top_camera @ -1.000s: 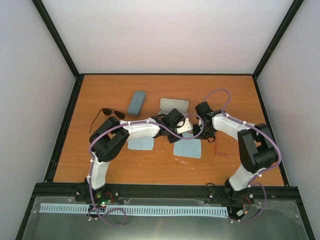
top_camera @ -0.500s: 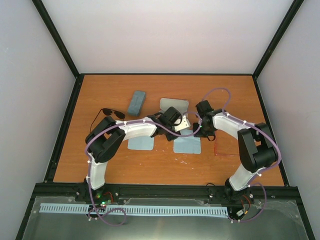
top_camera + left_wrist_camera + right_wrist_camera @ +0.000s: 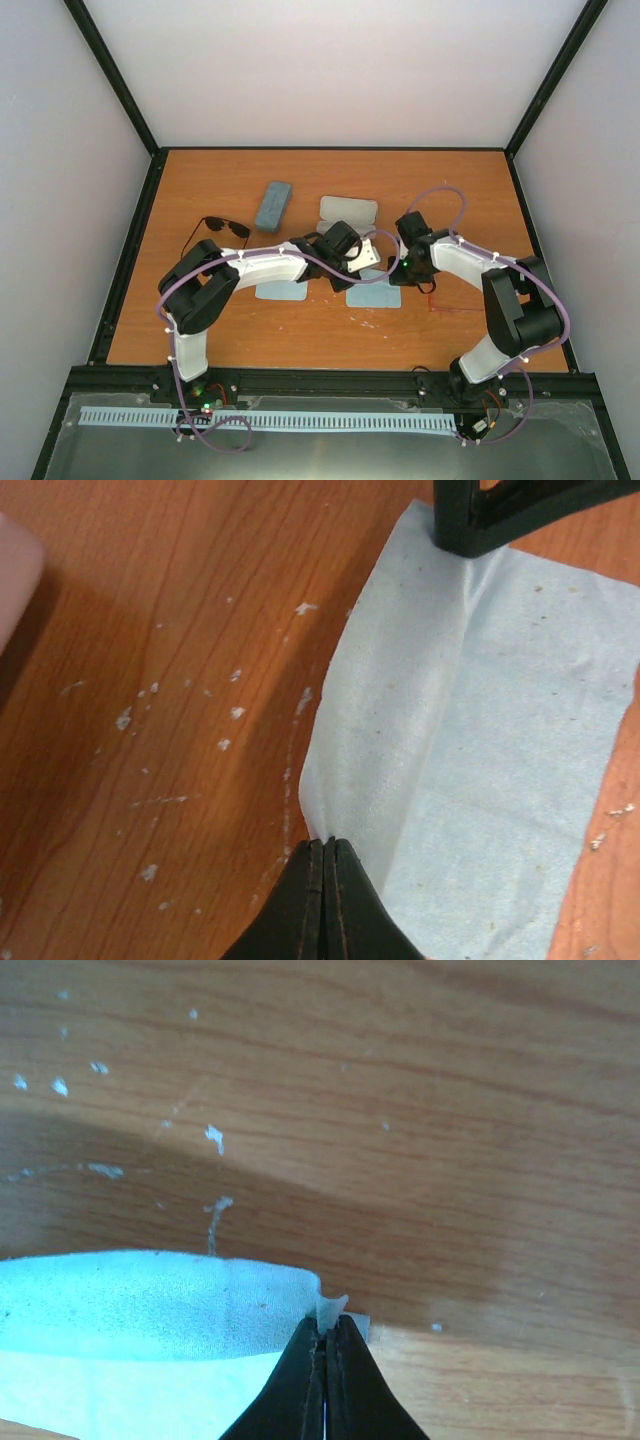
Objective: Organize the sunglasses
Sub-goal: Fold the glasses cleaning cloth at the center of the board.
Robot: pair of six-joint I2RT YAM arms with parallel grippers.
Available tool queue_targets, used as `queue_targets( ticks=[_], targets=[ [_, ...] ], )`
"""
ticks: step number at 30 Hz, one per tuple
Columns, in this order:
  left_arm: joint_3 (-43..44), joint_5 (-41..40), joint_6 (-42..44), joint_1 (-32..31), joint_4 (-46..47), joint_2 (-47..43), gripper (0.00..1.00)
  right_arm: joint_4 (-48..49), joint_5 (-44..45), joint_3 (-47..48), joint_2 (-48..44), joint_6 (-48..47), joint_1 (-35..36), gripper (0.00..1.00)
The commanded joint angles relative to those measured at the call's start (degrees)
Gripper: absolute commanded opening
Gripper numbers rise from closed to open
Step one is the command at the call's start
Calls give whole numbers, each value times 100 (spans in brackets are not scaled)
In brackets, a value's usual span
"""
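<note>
While both arms bend inward over the middle of the wooden table (image 3: 200, 330), each one grips the same light-blue cloth (image 3: 480, 740), which lies just past 5 o'clock from the table's centre. The left gripper (image 3: 325, 845) has its fingers pressed tight together, with the cloth's near edge running up into the tips. The right gripper (image 3: 325, 1325) is also clamped, a small corner of the cloth showing between its fingertips. Seen from overhead, the left gripper is at the cloth's 9 o'clock side and the right gripper at its 2 o'clock corner. The black sunglasses (image 3: 222, 227) rest at 10 o'clock on the table, apart from both grippers. Of the red sunglasses (image 3: 455, 309) only thin red arms show, at 4 o'clock, near the right arm. A second cloth (image 3: 281, 291) lies flat at 7 o'clock. A blue-grey case (image 3: 272, 204) sits at 11 o'clock, and a pale case (image 3: 347, 210) at 12 o'clock.
</note>
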Motion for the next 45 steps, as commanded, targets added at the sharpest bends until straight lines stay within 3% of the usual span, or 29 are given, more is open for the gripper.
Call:
queue_targets(
  ticks=[1,9,15,38,45],
  targets=[
    [16,117,-84,-150,68,-91,1,147,-151,-213,-211,8,-6,3],
    [-154,224,-122,-196,3,-133,2,362,-389,-538,-214,20,-10,5],
    [-271,302,-170,-214,35,-168,4,445,-458,-659,-232,-17,-10,15],
    [-738,176,-147,-461,286,-550,6,813,-690,-1436,-1235,215,-2,15],
    [-915,77,-10,-461,458,-597,7,837,-719,-1497,-1448,269,3,26]
  ],
)
